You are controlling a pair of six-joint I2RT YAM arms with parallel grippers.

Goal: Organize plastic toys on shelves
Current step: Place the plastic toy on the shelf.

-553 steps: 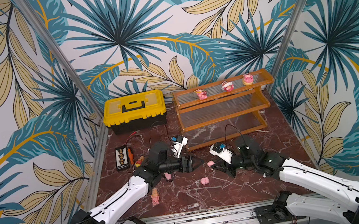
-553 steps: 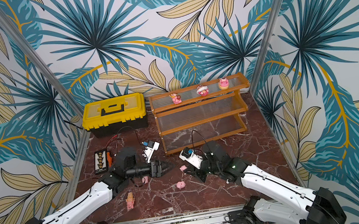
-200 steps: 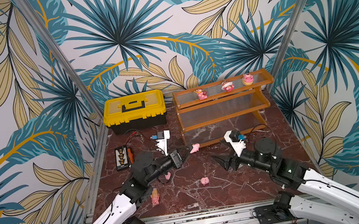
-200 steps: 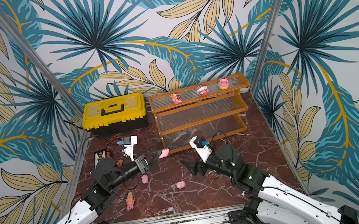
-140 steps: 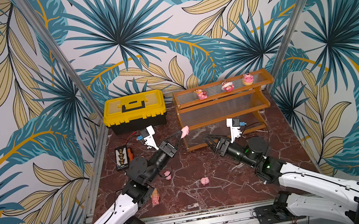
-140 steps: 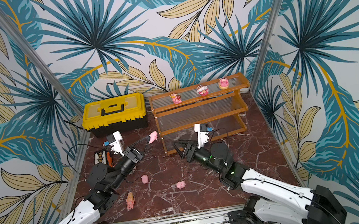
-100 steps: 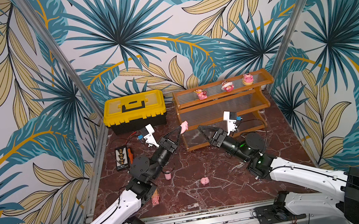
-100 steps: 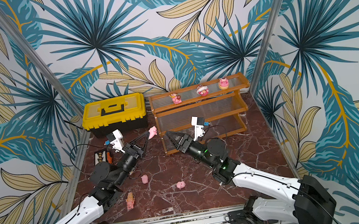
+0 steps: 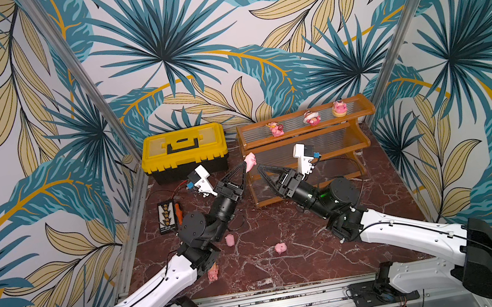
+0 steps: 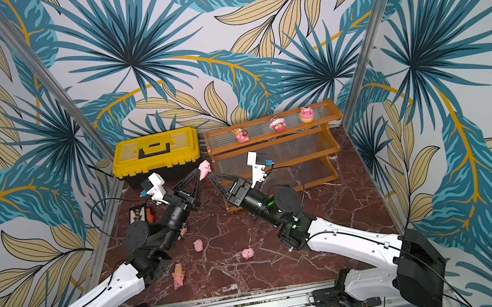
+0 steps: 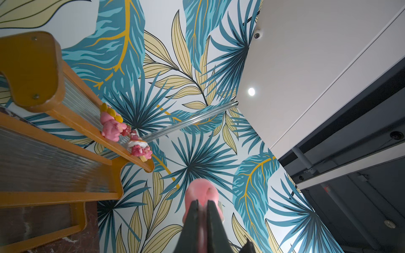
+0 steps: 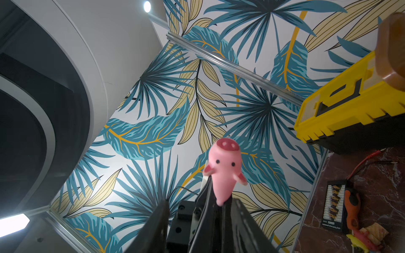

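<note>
Held piglet (image 9: 250, 160): small, plain pink, smooth and rounded. Most likely light, hard plastic, not fragile, but easy to squirt out of a narrow pinch. Clamped at its thin lower end by the tips of the left gripper (image 9: 244, 169), snout upward, up in the air just beside the left end of the shelves (image 9: 300, 143), about level with the middle tier. Better taken across the wider head, above those tips, with soft pressure. Right gripper (image 9: 260, 169) pointed at the same toy, jaws apart on either side of it in the right wrist view, seemingly not touching yet; looks like a handover.

Counted: one toy held. Three decorated pink figures (image 9: 311, 117) standing apart along the top tier. Two loose piglets (image 9: 229, 240) and one cone figure (image 10: 177, 275) lying near the front left of the worktop (image 9: 382, 206). Two more small pieces (image 12: 370, 232), tan and pink-yellow, beside the black connector board (image 9: 166, 213) at the left edge; too small to name surely. One yellow toolbox (image 9: 182, 146) at the back, left of the shelves.
</note>
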